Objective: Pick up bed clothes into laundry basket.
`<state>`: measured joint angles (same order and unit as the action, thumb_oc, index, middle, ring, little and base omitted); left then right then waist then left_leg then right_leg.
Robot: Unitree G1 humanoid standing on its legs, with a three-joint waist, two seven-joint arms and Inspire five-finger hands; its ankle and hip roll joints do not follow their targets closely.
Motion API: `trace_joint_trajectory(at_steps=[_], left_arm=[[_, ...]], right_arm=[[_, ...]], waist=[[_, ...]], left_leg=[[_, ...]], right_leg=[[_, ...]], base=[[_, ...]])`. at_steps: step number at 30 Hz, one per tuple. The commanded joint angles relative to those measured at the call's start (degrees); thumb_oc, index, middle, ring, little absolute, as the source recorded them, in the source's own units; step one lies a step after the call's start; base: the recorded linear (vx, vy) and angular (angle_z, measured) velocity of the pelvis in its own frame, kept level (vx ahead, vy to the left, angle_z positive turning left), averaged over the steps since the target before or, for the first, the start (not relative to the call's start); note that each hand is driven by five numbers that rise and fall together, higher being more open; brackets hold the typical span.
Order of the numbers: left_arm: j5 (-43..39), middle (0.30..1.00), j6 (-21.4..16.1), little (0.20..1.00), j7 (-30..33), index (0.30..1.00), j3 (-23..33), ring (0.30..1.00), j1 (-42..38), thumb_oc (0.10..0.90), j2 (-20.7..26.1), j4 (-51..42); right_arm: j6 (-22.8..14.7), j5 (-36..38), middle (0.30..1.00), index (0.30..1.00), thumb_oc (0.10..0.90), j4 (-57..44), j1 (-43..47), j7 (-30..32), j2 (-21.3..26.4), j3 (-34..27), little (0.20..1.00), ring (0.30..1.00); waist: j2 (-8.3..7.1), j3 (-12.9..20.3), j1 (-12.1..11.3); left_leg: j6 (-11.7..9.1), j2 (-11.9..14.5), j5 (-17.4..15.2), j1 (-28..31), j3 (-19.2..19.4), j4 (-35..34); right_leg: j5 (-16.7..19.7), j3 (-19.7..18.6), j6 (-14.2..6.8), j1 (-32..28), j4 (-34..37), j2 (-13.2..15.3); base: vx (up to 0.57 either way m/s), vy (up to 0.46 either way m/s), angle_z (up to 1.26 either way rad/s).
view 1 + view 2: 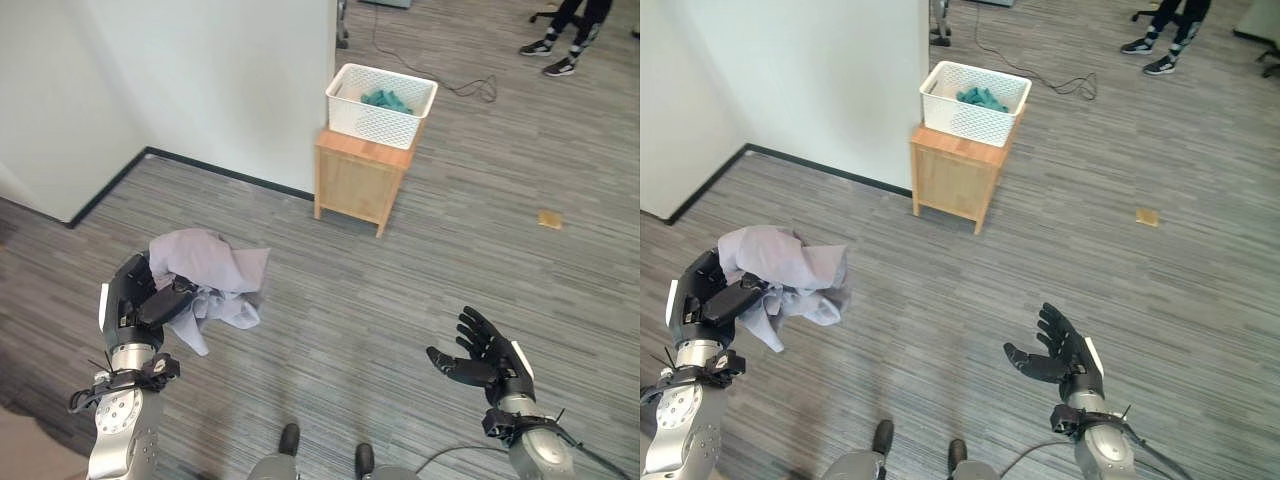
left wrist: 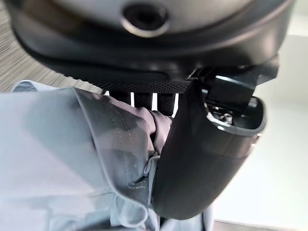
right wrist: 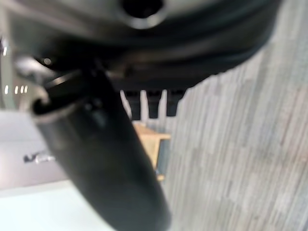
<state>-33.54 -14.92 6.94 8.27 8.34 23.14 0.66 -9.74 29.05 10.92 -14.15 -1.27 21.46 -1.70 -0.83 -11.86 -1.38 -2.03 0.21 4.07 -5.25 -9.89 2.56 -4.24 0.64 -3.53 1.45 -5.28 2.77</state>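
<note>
Now left hand clutches grey garment; right hand splayed.

Bright, even daylight; soft shadows; wrist views blurred up close.

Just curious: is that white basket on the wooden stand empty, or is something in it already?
Not empty: the white basket on the wooden stand holds a teal cloth.

A wooden cabinet stands on the grey plank floor, bearing a white basket.
</note>
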Motion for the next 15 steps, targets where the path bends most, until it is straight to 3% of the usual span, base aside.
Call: trace_joint_trajectory(at_steps=[1, 4, 6, 7, 9, 10, 12, 13, 14, 15], left_arm=[[1.6, 0.300, -7.3, 0.300, -0.3, 0.300, 7.3, 0.300, -4.0, 0.400, 3.3, -6.8], [1.1, 0.300, -7.0, 0.300, -0.6, 0.300, 7.8, 0.300, -4.2, 0.400, 3.3, -6.2], [1.4, 0.300, -6.8, 0.300, 0.0, 0.300, 7.6, 0.300, -4.7, 0.400, 3.2, -5.9], [2.0, 0.300, -7.1, 0.300, 0.9, 0.300, 7.4, 0.300, -4.9, 0.400, 3.3, -5.0], [2.2, 0.300, -7.1, 0.300, 1.5, 0.300, 7.4, 0.300, -5.0, 0.400, 3.3, -4.4], [2.1, 0.300, -7.3, 0.300, 2.2, 0.300, 7.2, 0.300, -5.1, 0.400, 3.1, -4.3], [2.3, 0.300, -7.6, 0.300, 1.7, 0.300, 7.3, 0.300, -4.9, 0.400, 3.2, -4.8], [2.2, 0.300, -7.7, 0.300, 1.3, 0.300, 6.7, 0.300, -5.6, 0.400, 3.3, -4.8], [2.2, 0.300, -7.7, 0.300, 1.3, 0.300, 6.7, 0.300, -5.6, 0.400, 3.3, -4.7], [2.3, 0.300, -7.6, 0.300, 1.4, 0.300, 6.1, 0.300, -6.5, 0.400, 3.1, -4.3]], right_arm=[[-5.3, 2.4, 0.900, 0.900, 0.800, -2.5, 5.6, -1.6, 1.2, 1.6, 0.900, 0.900], [-4.6, 1.4, 0.900, 0.900, 0.800, -2.9, 6.0, -2.6, 1.5, 2.4, 0.900, 0.900], [-4.9, 1.2, 0.900, 0.900, 0.800, -2.7, 6.8, -1.8, 1.2, 1.9, 0.900, 0.900], [-5.4, 2.1, 0.900, 0.900, 0.800, -2.5, 8.4, -0.6, 0.1, 1.7, 0.900, 0.900], [-5.6, 2.5, 0.900, 0.900, 0.800, -3.0, 8.7, -0.4, -0.4, 1.8, 0.900, 0.900], [-5.8, 2.5, 0.900, 0.900, 0.800, -3.5, 8.8, -0.2, -1.1, 2.4, 0.900, 0.900], [-5.6, 1.7, 0.900, 0.900, 0.800, -4.3, 7.9, -0.2, -0.8, 2.1, 0.900, 0.900], [-5.7, 1.3, 0.900, 0.900, 0.800, -4.7, 7.3, -0.4, 0.0, 1.8, 0.900, 0.900], [-5.7, 1.3, 0.900, 0.900, 0.800, -4.7, 7.2, -0.4, 0.0, 1.8, 0.900, 0.900], [-5.7, 0.9, 0.900, 0.900, 0.800, -4.8, 7.0, -0.4, 0.4, 1.8, 0.900, 0.900]], waist=[[0.35, 0.4, -1.6], [0.62, -0.1, -1.7], [1.44, -0.5, -1.6], [2.26, -1.7, -1.0], [2.78, -2.4, -0.7], [3.79, -3.3, 0.5], [3.87, -3.3, 1.9], [3.23, -3.3, 3.3], [3.63, -3.4, 3.3], [3.29, -3.3, 4.1]], left_leg=[[0.6, -2.6, -10.7, 2.0, 2.4, 5.3], [1.8, -2.6, -11.9, 3.2, 4.2, 5.4], [2.8, -2.1, -12.7, 4.2, 5.2, 5.3], [3.6, -1.4, -13.6, 6.3, 7.3, 4.8], [3.7, -1.0, -14.0, 7.7, 8.0, 4.3], [3.6, -0.1, -14.8, 11.2, 9.2, 2.5], [2.5, 0.8, -15.6, 13.4, 9.5, 0.9], [1.3, 0.7, -16.5, 14.7, 8.5, 0.6], [1.2, 1.1, -16.7, 14.8, 8.4, 0.7], [0.3, 1.4, -17.5, 16.1, 8.0, 0.3]], right_leg=[[-1.8, -0.8, -2.4, -1.1, 1.6, 2.7], [-2.7, -1.5, -3.1, 0.7, -2.6, 3.1], [-2.9, -1.3, -4.5, 4.5, -10.8, 3.1], [1.0, 0.6, -7.8, 9.4, -21.2, 4.0], [1.9, 1.5, -8.5, 11.9, -26.3, 4.8], [5.3, 4.5, -9.4, 16.6, -29.1, 7.9], [4.5, 4.9, -8.7, 18.5, -20.5, 9.0], [4.8, 3.4, -8.3, 19.8, -10.0, 9.6], [5.1, 3.8, -8.3, 19.0, -9.0, 9.3], [6.1, 3.5, -8.4, 20.0, -3.4, 10.2]], base=[[0.03, 0.047, -0.22], [0.06, 0.108, -0.33], [0.07, 0.142, -0.27], [0.06, 0.129, -0.50], [0.13, 0.120, -0.80], [0.29, 0.100, -0.55], [0.42, -0.086, -0.33], [0.39, -0.158, -0.39], [0.45, -0.188, 0.01], [0.65, -0.291, 0.19]])
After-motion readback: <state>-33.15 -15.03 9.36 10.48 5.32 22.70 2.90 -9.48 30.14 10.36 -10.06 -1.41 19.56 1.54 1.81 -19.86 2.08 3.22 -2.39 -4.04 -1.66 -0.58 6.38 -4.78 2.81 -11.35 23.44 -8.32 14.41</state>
